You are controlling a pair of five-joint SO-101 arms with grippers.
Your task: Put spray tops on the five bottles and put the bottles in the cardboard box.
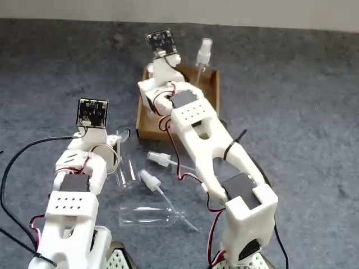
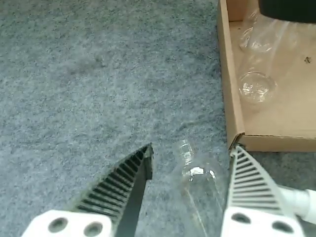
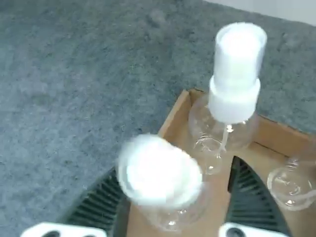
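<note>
Grey carpet (image 1: 291, 168) covers the table, and the box (image 1: 213, 92) sits at twelve o'clock from the middle of the high view.

The bottles are small, round and clear. The spray tops are white, each with a thin dip tube.

I count five bottles. Three stand in the box: a tall capped bottle (image 3: 232, 98) at the far wall, a near capped bottle (image 3: 158, 173) in front of it, and a third bottle (image 3: 291, 180) beside them whose neck I cannot make out. Two lie on the carpet: an open bottle (image 2: 197, 182) at eight o'clock from the middle, and a second bare bottle (image 1: 145, 216) on its side at six o'clock.

I count four spray tops. Two are fitted on the capped bottles, and two loose tops (image 1: 159, 158) (image 1: 150, 179) lie between my arms, near the bare bottles.

My left gripper (image 2: 192, 150) is low over the carpet with its jaws partly open. The open bottle lies between them, nearer one finger and not pinched.

My right gripper (image 3: 175, 165) is over the box with its jaws apart around the near capped bottle. I cannot tell whether either finger touches it.
</note>
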